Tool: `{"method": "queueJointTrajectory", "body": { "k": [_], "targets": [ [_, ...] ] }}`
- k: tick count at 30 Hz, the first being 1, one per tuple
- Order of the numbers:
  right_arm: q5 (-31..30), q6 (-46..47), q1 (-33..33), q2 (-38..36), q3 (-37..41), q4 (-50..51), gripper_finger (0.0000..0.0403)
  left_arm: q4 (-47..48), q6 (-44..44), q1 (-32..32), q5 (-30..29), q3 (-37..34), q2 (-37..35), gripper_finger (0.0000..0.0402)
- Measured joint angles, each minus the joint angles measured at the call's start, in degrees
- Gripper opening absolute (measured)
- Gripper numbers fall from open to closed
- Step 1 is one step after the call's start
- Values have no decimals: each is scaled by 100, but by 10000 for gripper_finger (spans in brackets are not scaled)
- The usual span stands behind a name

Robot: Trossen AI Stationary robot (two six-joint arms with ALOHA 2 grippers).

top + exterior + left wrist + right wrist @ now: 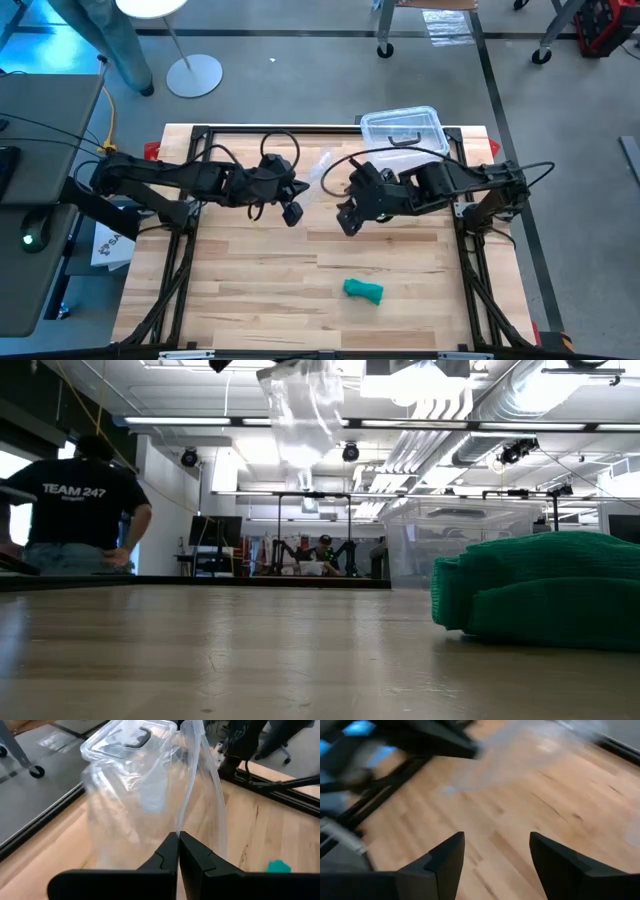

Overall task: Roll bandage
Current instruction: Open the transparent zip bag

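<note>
While my left end effector [178,851] hangs above the wooden counter [250,280], its fingers are pressed together on the edge of a clear plastic bag [145,795] that droops below it. My right end effector [496,862] is just beside it, fingers spread, gripping nothing. The green bandage [364,290] lies rolled on the counter, well apart from both. Beyond the bag sits what looks like a clear lidded box [402,130].

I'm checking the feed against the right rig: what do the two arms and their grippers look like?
Both arms are dark, jointed, with black cables looping off them. The left gripper has two black wedge-shaped fingers with flat inner faces. The right gripper has matching black, tapering fingers. No markings are visible.
</note>
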State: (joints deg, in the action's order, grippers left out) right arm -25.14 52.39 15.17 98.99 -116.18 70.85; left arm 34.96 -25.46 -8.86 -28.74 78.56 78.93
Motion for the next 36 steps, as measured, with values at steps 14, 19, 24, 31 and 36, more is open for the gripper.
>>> {"method": "queueJointTrajectory", "body": {
  "k": [14, 19, 24, 31, 36],
  "targets": [
    [-245, -2436, 158, 662, 0, -1745, 87, -229, 8, -4, 377, 0, 203, 1],
    [-651, -2423, 67, 711, 0, -1942, 11, -421, 14, -66, 422, 0, 195, 0],
    [-513, -2158, -111, 711, 0, -1657, 7, -677, 4, -149, 346, 0, 190, 0],
    [-742, -1835, -89, 688, 0, -1103, 2, -657, 15, -167, 317, 0, 94, 0],
    [-915, -1189, -54, 669, 0, -367, 1, -660, 108, -263, 315, 0, -43, 0]
  ]
}}
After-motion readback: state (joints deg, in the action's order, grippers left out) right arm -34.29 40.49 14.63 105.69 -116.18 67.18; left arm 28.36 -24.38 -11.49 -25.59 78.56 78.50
